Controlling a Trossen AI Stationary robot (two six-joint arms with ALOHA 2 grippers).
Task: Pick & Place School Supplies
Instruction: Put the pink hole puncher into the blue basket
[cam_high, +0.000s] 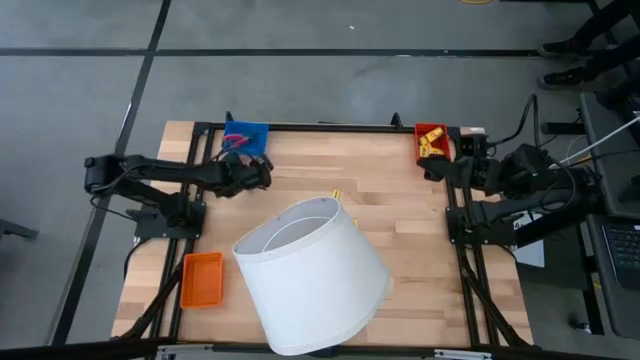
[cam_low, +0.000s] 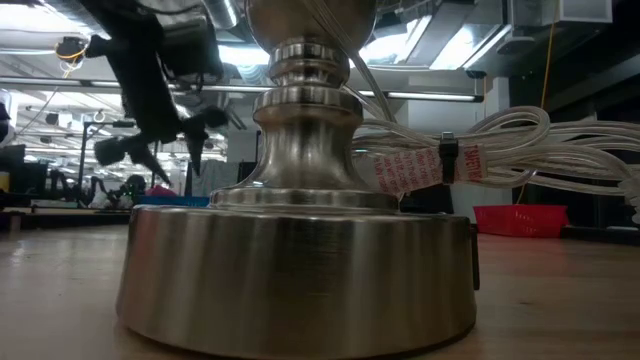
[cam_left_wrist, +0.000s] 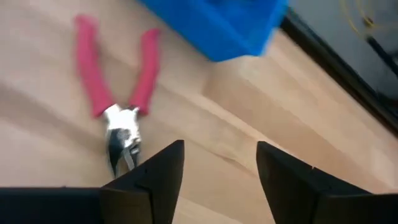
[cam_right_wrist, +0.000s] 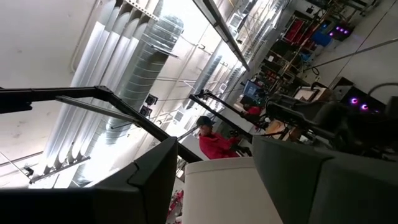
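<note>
A red-handled plier-like tool (cam_left_wrist: 118, 81) lies flat on the wooden table, its metal jaws (cam_left_wrist: 121, 140) toward my left gripper (cam_left_wrist: 221, 177). That gripper is open and empty, hovering just short of the tool beside the blue tray (cam_left_wrist: 217, 25). In the high view it is left of centre. Yellow pieces (cam_high: 432, 143) lie in the red tray (cam_high: 419, 150) at the far right. A small yellow piece (cam_high: 337, 190) lies on the table by the lampshade. My right gripper (cam_right_wrist: 214, 180) is open and empty, tipped upward beside the red tray (cam_high: 441, 168).
A large white lampshade (cam_high: 310, 275) fills the table's middle and near part; its metal lamp base (cam_low: 300, 270) and bundled cord (cam_low: 480, 150) block most of the low view. An orange tray (cam_high: 202, 280) lies near left. A person in red (cam_right_wrist: 214, 144) stands far off.
</note>
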